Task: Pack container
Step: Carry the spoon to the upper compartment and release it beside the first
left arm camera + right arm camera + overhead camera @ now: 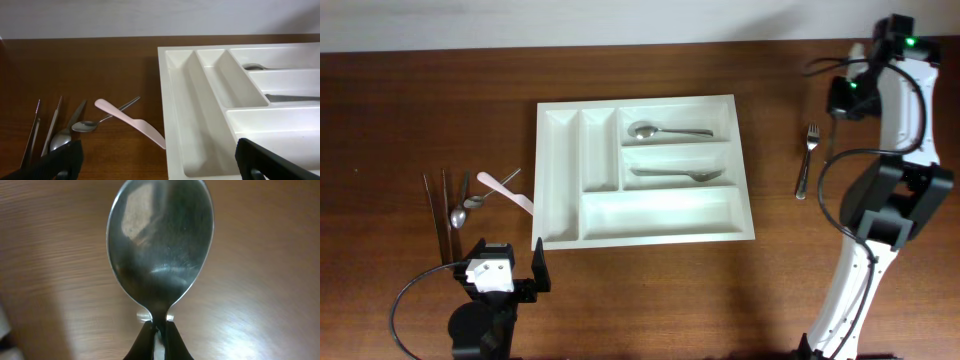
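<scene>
Right gripper [159,326] pinches a spoon [160,245] well beyond the container [746,190] edge.

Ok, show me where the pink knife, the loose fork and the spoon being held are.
pink knife [506,193], overhead view, middle of its length.
loose fork [806,165], overhead view, middle of the handle.
held spoon [160,245], right wrist view, centre of the bowl.
</scene>
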`<action>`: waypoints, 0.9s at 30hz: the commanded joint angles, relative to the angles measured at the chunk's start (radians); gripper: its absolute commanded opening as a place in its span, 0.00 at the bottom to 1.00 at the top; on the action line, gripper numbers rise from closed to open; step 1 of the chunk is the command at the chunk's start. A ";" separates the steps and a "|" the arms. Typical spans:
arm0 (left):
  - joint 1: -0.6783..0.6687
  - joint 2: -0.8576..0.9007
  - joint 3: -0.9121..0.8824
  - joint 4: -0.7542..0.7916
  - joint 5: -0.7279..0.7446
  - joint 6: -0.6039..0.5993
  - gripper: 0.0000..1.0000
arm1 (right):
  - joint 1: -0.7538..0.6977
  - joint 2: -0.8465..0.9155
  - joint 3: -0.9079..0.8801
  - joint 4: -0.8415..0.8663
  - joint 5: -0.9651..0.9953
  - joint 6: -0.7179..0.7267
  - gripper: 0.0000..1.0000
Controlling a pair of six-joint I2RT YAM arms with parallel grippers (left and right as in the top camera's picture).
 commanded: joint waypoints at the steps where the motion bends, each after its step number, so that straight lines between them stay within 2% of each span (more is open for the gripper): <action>1: 0.005 -0.007 -0.004 -0.001 0.015 0.015 0.99 | 0.089 -0.045 0.051 0.005 -0.160 -0.190 0.04; 6: 0.005 -0.007 -0.004 -0.001 0.015 0.015 0.99 | 0.200 -0.045 0.089 0.005 -0.170 -0.330 0.04; 8: 0.005 -0.007 -0.004 -0.001 0.015 0.015 0.99 | 0.278 -0.045 0.100 0.009 -0.161 -0.430 0.04; 14: 0.005 -0.007 -0.004 -0.001 0.015 0.015 0.99 | 0.419 -0.045 0.099 0.030 -0.009 -0.542 0.04; 16: 0.005 -0.007 -0.004 -0.001 0.015 0.015 0.99 | 0.459 -0.045 0.099 0.017 -0.008 -0.643 0.04; 27: 0.005 -0.007 -0.004 -0.001 0.015 0.015 0.99 | 0.589 -0.044 0.094 -0.037 -0.022 -0.965 0.04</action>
